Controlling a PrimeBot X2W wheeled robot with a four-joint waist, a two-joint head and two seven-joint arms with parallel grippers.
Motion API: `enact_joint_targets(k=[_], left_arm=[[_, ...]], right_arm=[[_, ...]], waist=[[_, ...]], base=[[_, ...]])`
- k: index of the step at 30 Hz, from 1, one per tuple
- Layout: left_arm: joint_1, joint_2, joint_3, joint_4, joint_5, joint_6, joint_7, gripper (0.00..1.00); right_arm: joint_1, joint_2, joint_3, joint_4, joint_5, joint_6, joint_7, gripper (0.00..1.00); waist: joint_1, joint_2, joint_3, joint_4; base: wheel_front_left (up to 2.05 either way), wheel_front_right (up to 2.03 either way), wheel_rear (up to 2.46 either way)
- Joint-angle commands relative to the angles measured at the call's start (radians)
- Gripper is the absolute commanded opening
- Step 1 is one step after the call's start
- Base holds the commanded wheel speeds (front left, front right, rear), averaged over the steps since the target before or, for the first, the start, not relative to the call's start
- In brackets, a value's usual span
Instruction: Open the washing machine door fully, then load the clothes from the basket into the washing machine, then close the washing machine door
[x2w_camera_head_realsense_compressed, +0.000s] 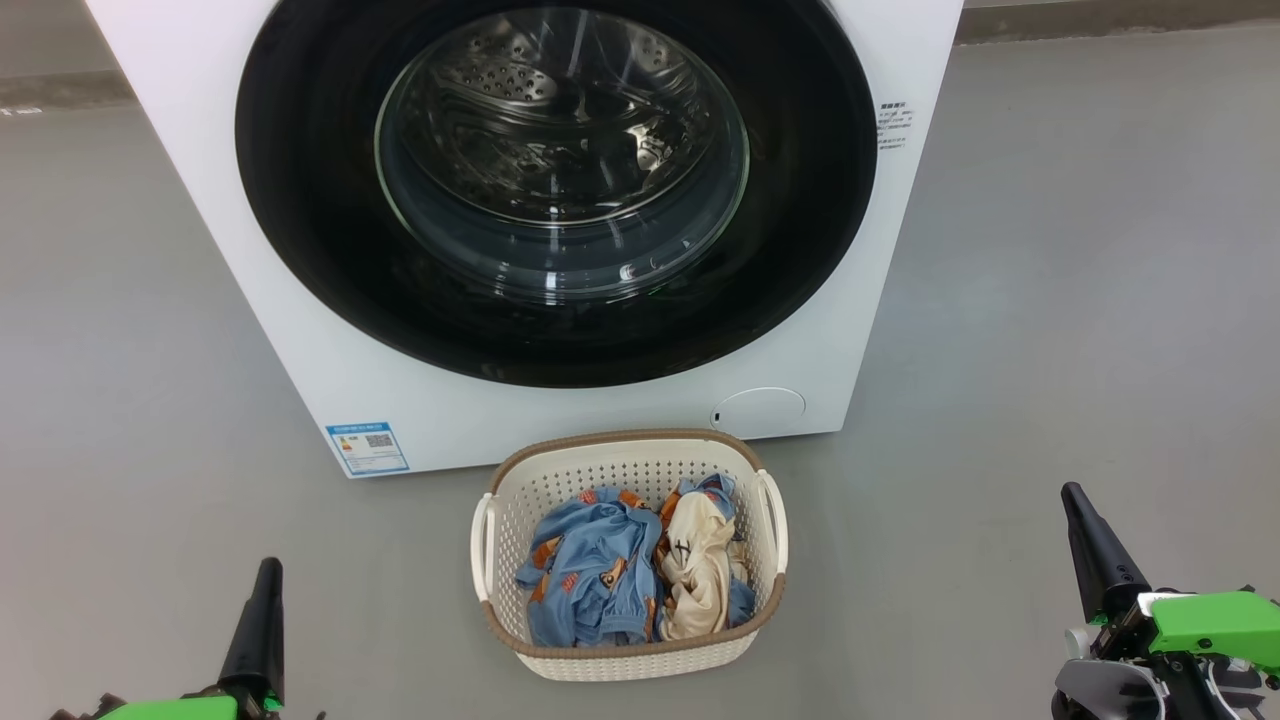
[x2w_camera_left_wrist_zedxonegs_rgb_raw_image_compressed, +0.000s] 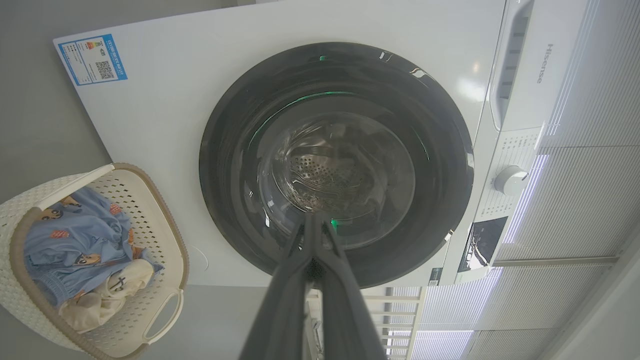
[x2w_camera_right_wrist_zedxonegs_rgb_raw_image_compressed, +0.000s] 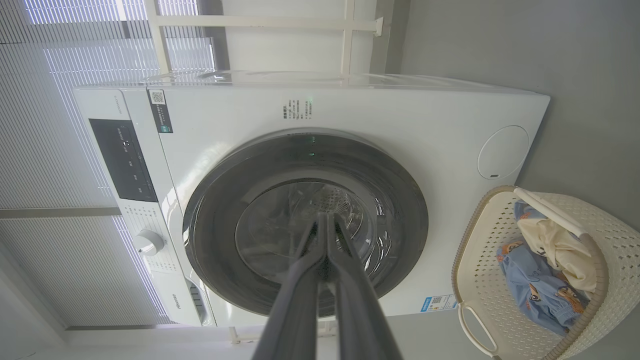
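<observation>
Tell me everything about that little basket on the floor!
The basket is cream-white plastic full of little holes, with a brown woven-looking rim and a white handle on each side. It stands upright on the grey floor, just in front of the washing machine. Blue and cream clothes lie crumpled inside.

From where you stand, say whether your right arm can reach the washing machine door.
Probably yes: the basket sits left of the right fingers, with only floor between them and the door.

"Hisense" (x2w_camera_left_wrist_zedxonegs_rgb_raw_image_compressed: 548, 63) on the washing machine (x2w_camera_left_wrist_zedxonegs_rgb_raw_image_compressed: 165, 130)
</observation>
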Motion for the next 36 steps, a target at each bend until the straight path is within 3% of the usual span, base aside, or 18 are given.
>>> enact_joint_targets(k=[1, 36], left_arm=[[-0.043, 0.009, 0.031, -0.013, 0.009, -0.007, 0.006, 0.0], [-0.043, 0.009, 0.031, -0.013, 0.009, -0.007, 0.006, 0.0]], right_arm=[[-0.044, -0.008, 0.019, -0.025, -0.01, 0.006, 0.004, 0.0], [-0.044, -0.008, 0.019, -0.025, -0.01, 0.006, 0.004, 0.0]], waist=[[0.0, 0.0, 0.0, 0.0], [0.0, 0.0, 0.0, 0.0]], base=[[0.0, 0.0, 0.0], [0.0, 0.0, 0.0]])
